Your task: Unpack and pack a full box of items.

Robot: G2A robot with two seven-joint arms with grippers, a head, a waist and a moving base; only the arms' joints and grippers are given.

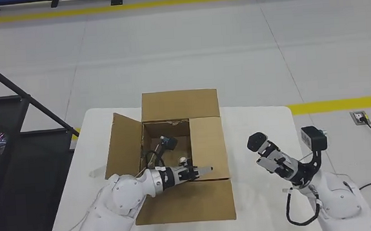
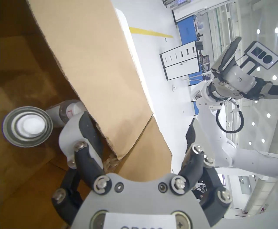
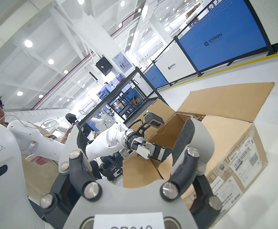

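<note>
top view: one cardboard box (image 1: 179,104) stands with its opening facing up. two grippers: the left gripper (image 1: 199,172) is at the box's near right corner, and the right gripper (image 1: 260,142) is to the right of the box, apart from it.

left wrist view: the jaws are wide and straddle a cardboard edge of the box, one finger inside, gripping nothing. inside the box, one can (image 2: 27,126) turns its round end to the camera, long axis toward the lens. one second cylinder (image 2: 65,110) shows side-on just beside it.

right wrist view: the jaws are spread wide with nothing between them, pointing toward the box.
</note>
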